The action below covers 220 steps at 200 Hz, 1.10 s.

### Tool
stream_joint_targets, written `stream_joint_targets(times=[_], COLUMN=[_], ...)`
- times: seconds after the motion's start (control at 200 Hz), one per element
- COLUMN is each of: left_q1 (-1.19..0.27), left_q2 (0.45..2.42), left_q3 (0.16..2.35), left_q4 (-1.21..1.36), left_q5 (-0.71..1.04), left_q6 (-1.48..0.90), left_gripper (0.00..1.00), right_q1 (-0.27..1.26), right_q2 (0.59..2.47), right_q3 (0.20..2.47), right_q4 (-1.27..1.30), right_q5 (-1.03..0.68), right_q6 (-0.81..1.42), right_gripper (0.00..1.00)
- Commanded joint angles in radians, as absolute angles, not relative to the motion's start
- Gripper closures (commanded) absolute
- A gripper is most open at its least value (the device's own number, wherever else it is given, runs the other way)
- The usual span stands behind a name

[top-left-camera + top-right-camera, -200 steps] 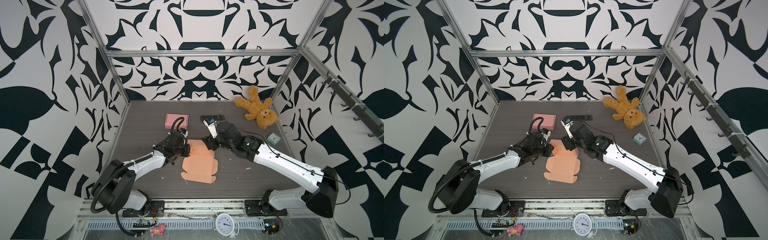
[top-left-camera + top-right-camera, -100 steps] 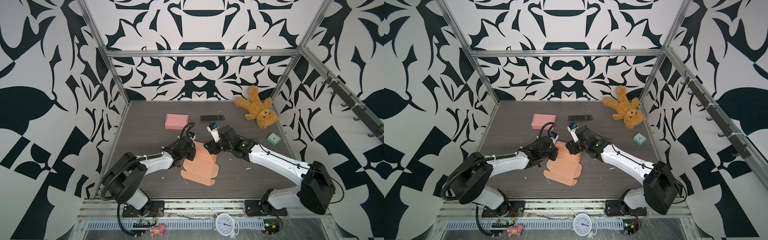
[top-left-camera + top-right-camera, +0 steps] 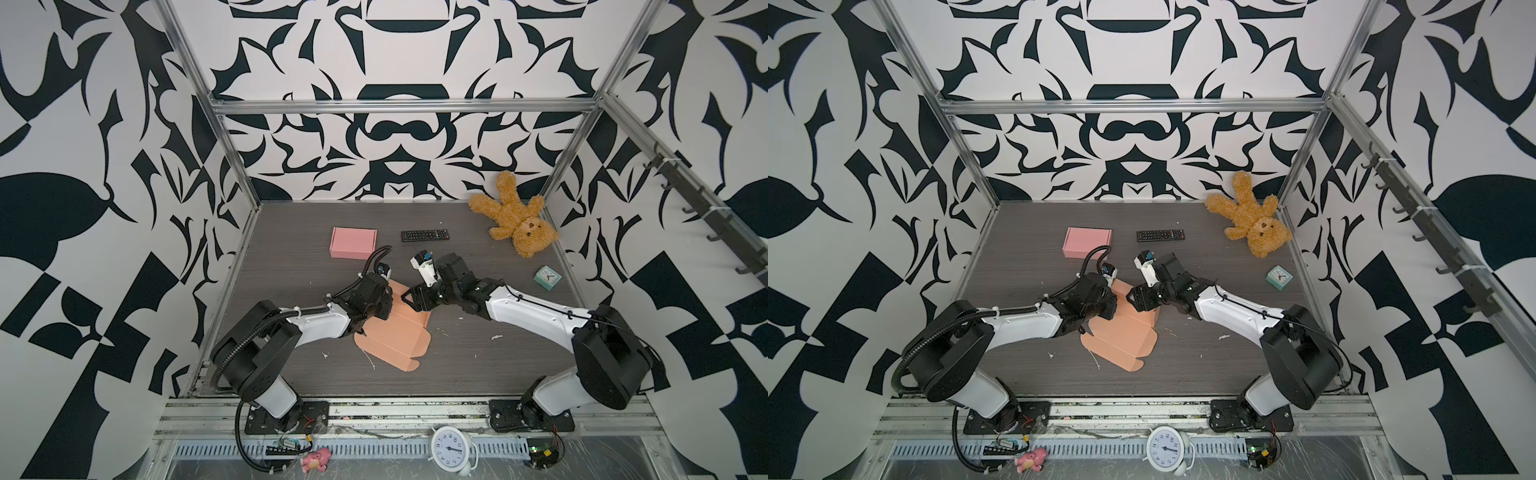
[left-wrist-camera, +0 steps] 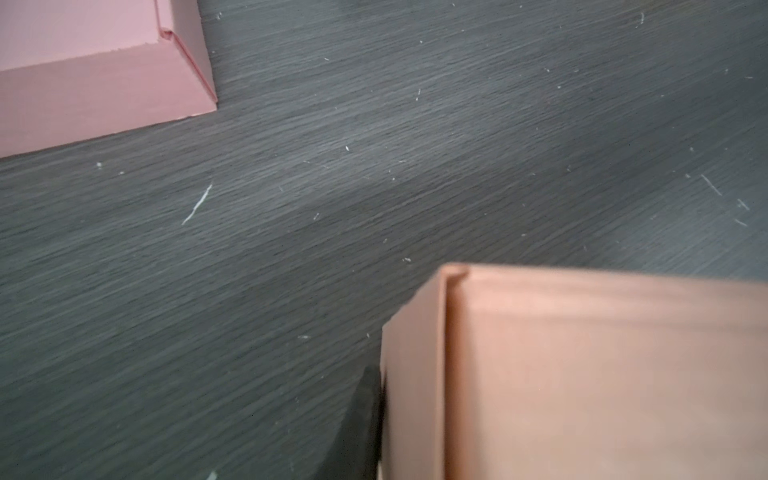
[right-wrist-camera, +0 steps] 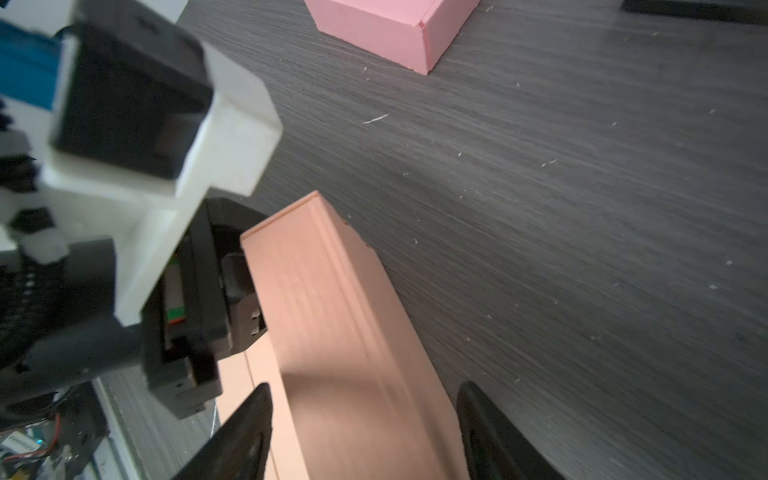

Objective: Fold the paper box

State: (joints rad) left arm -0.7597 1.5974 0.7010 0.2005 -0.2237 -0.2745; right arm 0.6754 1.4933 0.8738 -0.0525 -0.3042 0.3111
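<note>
The left hand (image 3: 385,308), nearly closed, pinches a raised wall of the orange paper box (image 3: 399,337), which lies partly flat in the middle of the desk (image 3: 478,365). The right hand (image 5: 361,419) stands wide, astride the same wall.

The paper box's (image 3: 397,340) far side has folded upright.

Bright, even top views — wrist views soft, paper box (image 4: 582,374) blurred close up.
</note>
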Motion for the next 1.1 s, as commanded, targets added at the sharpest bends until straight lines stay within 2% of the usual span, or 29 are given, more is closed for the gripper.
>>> stream_joint_targets(times=[0.0, 0.205, 0.53, 0.875, 1.005, 1.095], left_q1=[-0.762, -0.762, -0.763, -0.772, -0.776, -0.777], left_q2=[1.617, 1.629, 1.606, 1.505, 1.424, 1.368], left_q3=[0.715, 0.723, 0.681, 0.596, 0.57, 0.569], left_q4=[0.224, 0.214, 0.253, 0.257, 0.196, 0.105], left_q5=[-0.271, -0.285, -0.23, -0.184, -0.126, -0.088], left_q6=[-0.298, -0.299, -0.296, -0.31, -0.335, -0.377], left_gripper=[0.83, 0.83, 0.77, 0.65, 0.55, 0.51], right_q1=[0.675, 0.675, 0.675, 0.683, 0.693, 0.696], right_q2=[1.461, 1.43, 1.425, 1.455, 1.49, 1.518], right_q3=[0.838, 0.794, 0.852, 0.909, 0.943, 0.96], right_q4=[0.002, 0.014, -0.076, -0.156, -0.179, -0.189], right_q5=[-0.388, -0.384, -0.298, -0.247, -0.242, -0.242], right_q6=[0.372, 0.389, 0.334, 0.28, 0.264, 0.259], right_gripper=[0.3, 0.32, 0.3, 0.27, 0.27, 0.27])
